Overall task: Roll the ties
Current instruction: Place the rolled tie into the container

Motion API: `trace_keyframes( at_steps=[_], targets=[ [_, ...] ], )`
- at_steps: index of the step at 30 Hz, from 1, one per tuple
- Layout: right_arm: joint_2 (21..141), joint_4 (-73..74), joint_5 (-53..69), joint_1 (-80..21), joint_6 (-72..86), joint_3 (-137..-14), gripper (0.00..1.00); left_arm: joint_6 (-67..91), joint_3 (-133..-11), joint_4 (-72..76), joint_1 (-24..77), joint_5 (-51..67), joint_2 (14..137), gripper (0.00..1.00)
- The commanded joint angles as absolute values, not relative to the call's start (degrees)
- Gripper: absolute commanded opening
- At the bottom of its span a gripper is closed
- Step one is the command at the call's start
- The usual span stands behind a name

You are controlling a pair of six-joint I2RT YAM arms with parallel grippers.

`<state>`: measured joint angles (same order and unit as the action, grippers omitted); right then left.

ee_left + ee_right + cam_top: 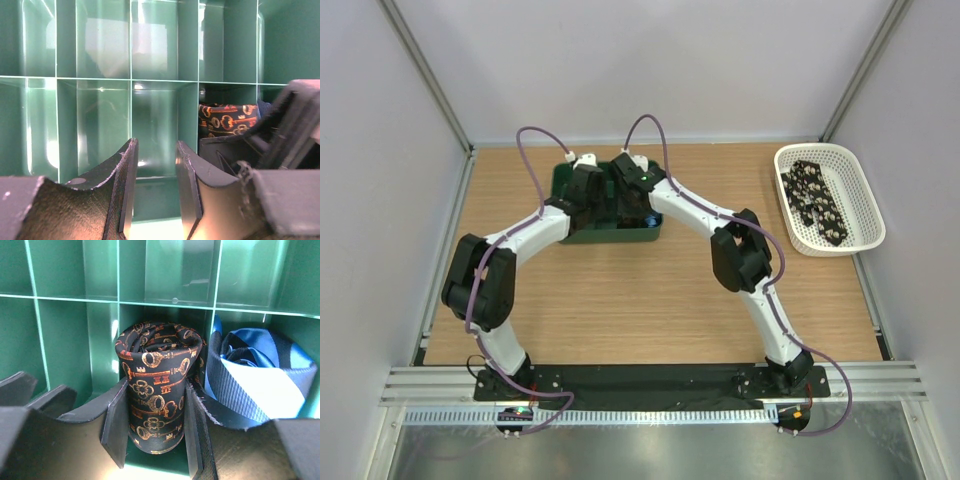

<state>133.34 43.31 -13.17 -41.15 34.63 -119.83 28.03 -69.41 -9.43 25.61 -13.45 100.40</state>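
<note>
A rolled dark tie [157, 365] with an orange key pattern stands upright in a compartment of the green divided box [610, 236]. My right gripper [156, 386] is shut on it, one finger on each side. It also shows in the left wrist view [227, 120]. My left gripper [156, 150] is part open and empty above the compartments to the left. In the top view both grippers, left [590, 198] and right [636, 205], reach over the box. A black tie with pale spots [816, 200] lies unrolled in the white basket [860, 215].
A small blue striped roll [260, 375] sits in the compartment right of the held tie. Thin green dividers [131, 75] wall off each compartment. The basket stands at the back right of the wooden table [650, 300].
</note>
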Motion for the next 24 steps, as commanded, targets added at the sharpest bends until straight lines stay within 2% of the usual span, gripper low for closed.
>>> trace_keyframes(
  at_steps=[1,9,12,15,20,24],
  targets=[
    [136.84,44.2,-16.17,-41.13,35.33,-120.93,0.02,27.86,-70.58,-7.2,25.4,-14.32,99.5,0.4],
    [140.45,45.97,-16.96,-41.13,35.07,-122.96,0.05,30.76,-67.68,-8.0,24.09,-17.22,95.89,0.4],
    [139.57,45.7,-17.14,-41.22,34.8,-123.05,0.18,31.11,-66.89,-8.17,23.47,-16.88,95.01,0.41],
    [138.34,46.14,-17.75,-41.22,34.63,-123.92,0.25,30.94,-66.8,-8.35,23.47,-16.52,95.01,0.42],
    [137.46,47.72,-18.45,-41.31,34.1,-125.95,0.45,31.03,-67.41,-8.09,23.55,-14.42,96.33,0.42],
    [136.67,47.81,-18.72,-41.57,33.84,-126.65,0.53,31.29,-66.98,-7.56,23.47,-13.01,96.5,0.42]
  ],
)
